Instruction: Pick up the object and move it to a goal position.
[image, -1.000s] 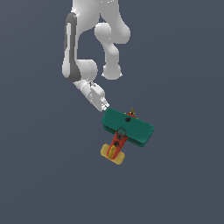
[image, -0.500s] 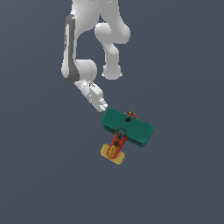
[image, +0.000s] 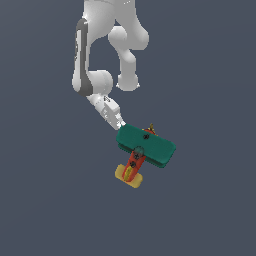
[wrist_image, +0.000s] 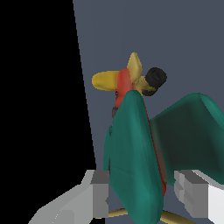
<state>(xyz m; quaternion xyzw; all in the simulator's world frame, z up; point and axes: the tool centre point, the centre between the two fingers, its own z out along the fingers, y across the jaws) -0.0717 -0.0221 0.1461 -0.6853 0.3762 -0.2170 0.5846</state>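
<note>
1. The white arm (image: 102, 55) reaches down from the top of the exterior view, and its pincer (image: 121, 125) points down toward the exterior view's right.
2. The toy airplane (image: 145, 152) sits at the tip of the pincer, with the near end of its teal-green wing (image: 146, 145) touching the fingertips.
3. In the wrist view the two grey fingers (wrist_image: 98, 192) stand on either side of the teal wing (wrist_image: 135, 166), one on each flank.
4. The pincer (wrist_image: 144, 194) is open around the toy airplane (wrist_image: 140, 140); the wing is in the gap between the jaws.
5. The red-orange body (image: 135, 162) runs away from the pincer, under the wing and out past its far edge.
6. The yellow tail (image: 129, 175) is the part farthest from the pincer, at the end of the body.
7. A tan propeller (image: 152, 129) shows just beyond the wing, on the side away from the tail.
8. Black screws (image: 146, 136) dot the wing's upper face and the body.
9. In the wrist view a black wheel-like knob (wrist_image: 155, 78) sits beside the yellow tail (wrist_image: 107, 81), beyond the fingers.
10. The plain grey-blue ground (image: 210, 210) lies all around; whether the plane touches it cannot be told.
</note>
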